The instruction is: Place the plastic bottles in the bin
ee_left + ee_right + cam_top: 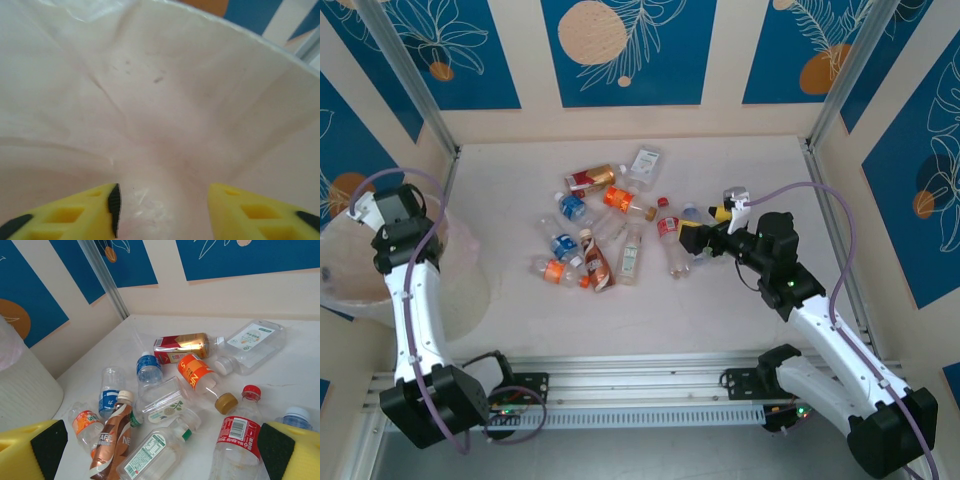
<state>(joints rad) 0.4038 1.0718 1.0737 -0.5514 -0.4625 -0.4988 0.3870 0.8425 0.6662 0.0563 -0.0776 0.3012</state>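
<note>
Left fingers (92,207) parted, empty — right fingers (17,442) wide.

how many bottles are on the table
11, clustered mid-table. Back: gold-red, square clear, orange-label. Middle: blue-label, second blue-label, leaf-label. Front: small orange, brown, green-cap. Right: red-cap, blue-cap. The bin may hide more.

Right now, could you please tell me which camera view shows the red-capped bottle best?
The right wrist view: the red-capped bottle lies close and sharp, cap and red label clear. The top external view shows it small, from above. The left wrist view faces the inner wall of the bin instead.
</note>
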